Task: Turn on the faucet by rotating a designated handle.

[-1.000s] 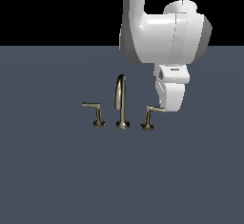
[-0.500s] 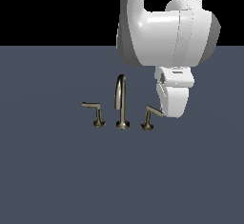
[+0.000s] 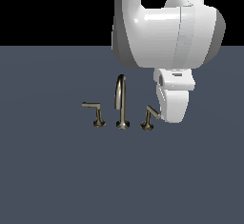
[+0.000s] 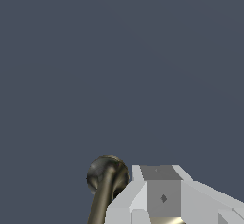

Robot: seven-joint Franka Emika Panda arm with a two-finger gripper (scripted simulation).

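The faucet stands on the desk, its spout between two handles. The designated handle is on the exterior view's right, with the tool just beside its lever.

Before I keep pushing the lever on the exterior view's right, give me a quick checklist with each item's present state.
1. Right target: the white gripper sits beside the short bronze-silver lever handle on the exterior view's right: ok.
2. Contact with the lever bar: the bar's far end runs up against the gripper body in the exterior view; actual touch cannot tell.
3. Fingers open or shut: hidden in both views: cannot tell.
4. Clear of the tall arched gooseneck spout: gap visible: ok.
5. Mirror-image lever handle untouched, arm nowhere near it: ok.
6. Lever fully rotated: its bar angles downward; end stop cannot tell.
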